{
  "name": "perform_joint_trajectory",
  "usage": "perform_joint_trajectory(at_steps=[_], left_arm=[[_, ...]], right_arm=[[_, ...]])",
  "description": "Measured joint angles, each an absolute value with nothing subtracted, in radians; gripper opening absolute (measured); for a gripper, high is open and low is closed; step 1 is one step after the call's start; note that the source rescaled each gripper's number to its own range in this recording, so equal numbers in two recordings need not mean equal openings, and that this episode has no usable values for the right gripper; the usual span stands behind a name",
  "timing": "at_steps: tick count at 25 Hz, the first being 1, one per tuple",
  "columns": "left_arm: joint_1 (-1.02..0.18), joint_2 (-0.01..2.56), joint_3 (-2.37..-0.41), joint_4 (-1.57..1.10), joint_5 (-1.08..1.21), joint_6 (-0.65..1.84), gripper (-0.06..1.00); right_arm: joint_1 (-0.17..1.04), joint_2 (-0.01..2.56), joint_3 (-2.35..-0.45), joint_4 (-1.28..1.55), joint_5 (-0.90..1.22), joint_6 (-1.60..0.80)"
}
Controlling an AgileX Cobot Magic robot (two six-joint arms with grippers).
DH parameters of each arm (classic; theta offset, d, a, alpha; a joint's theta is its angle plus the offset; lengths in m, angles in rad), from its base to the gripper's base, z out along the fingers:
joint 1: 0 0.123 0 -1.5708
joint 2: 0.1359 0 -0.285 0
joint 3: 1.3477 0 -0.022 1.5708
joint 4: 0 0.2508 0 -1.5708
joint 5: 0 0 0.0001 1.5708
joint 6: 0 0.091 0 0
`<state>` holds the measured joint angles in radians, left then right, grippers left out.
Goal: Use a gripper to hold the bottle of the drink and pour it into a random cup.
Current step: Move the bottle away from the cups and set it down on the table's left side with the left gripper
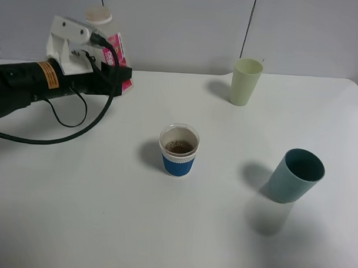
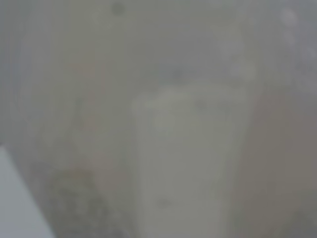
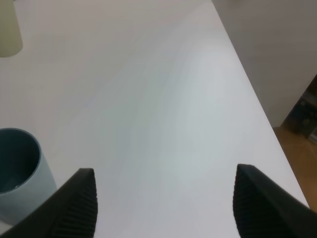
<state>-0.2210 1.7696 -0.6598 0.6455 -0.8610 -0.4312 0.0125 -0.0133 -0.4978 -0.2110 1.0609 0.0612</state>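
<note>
- Left tool (image 1: 117,73) is clenched on the drink bottle (image 1: 116,49), which is upright at the back-left of the table (image 1: 105,219), well apart from the cups.
- Right tool (image 3: 164,198) is released and empty, near the teal plastic cup (image 1: 295,175).
- Risk: the smooth, squarish plastic bottle may twist or slip when tilted.
- Risk: the blue-sleeved paper cup (image 1: 179,150) at centre already holds brown liquid, so a nudge tips it.
- Pale green cup (image 1: 246,81) at the back is tall, tapered and matte.
</note>
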Motion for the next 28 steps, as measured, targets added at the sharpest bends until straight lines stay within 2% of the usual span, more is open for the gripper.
perform_joint_trajectory(at_steps=[4, 9, 16, 28], left_arm=[[-0.221, 1.897, -0.661, 0.648, -0.967, -0.351, 0.02], [-0.22, 1.982, -0.662, 0.625, -0.992, -0.276, 0.02], [-0.211, 2.043, -0.662, 0.61, -1.048, -0.163, 0.02], [-0.211, 2.107, -0.662, 0.496, -1.137, -0.118, 0.02]], right_arm=[[0.013, -0.013, -0.498, -0.211, 1.061, 0.061], [0.013, -0.013, -0.498, -0.211, 1.061, 0.061], [0.013, -0.013, -0.498, -0.211, 1.061, 0.061], [0.013, -0.013, -0.498, -0.211, 1.061, 0.061]])
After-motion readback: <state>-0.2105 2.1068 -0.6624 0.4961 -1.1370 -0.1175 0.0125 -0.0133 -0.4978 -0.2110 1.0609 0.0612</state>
